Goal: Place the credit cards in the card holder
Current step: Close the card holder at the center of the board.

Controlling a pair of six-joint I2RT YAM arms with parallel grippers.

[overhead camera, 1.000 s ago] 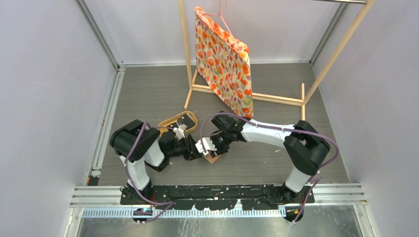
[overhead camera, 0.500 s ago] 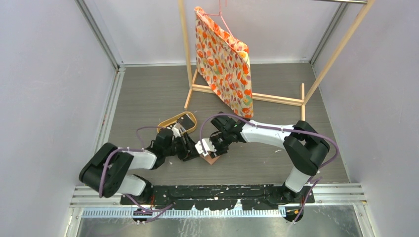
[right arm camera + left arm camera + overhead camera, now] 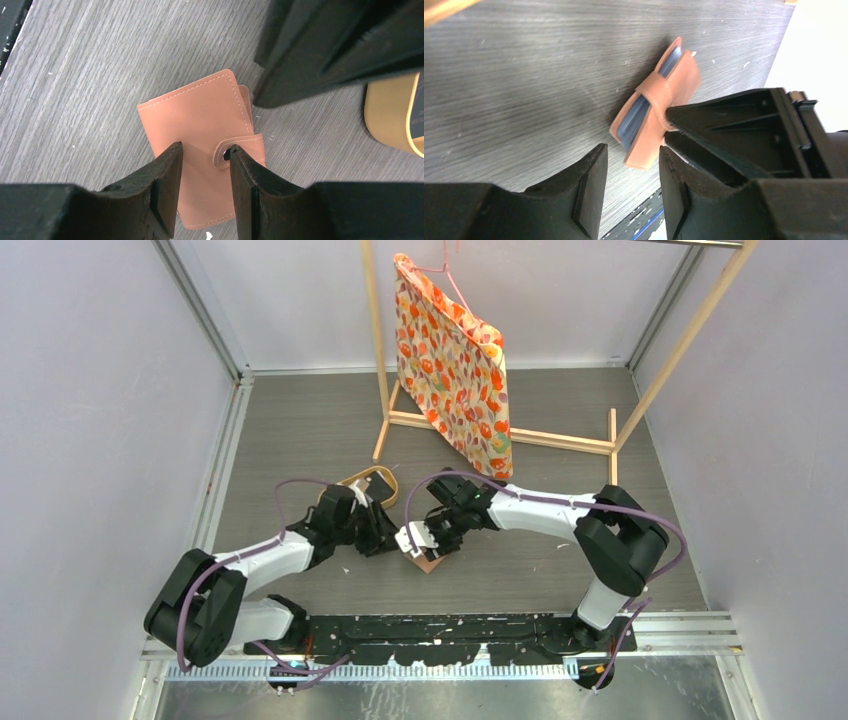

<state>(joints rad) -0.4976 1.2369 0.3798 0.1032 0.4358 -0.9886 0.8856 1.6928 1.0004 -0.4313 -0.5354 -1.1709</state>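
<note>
noted salmon card holder (image 3: 190, 120) shut, tab snapped, flat on desk (image 3: 524, 75). found left tool (image 3: 631, 162) and right tool (image 3: 205, 150) parted, empty. logged left arm swung outward since before.

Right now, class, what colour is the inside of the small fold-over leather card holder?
Grey-blue; the card holder shows it best in the left wrist view.

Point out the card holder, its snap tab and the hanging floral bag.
card holder (image 3: 192, 125): right wrist view, on its leather cover.
snap tab (image 3: 247, 142): right wrist view, on the strap beside the snap.
floral bag (image 3: 452, 365): top view, on its patterned side.
</note>
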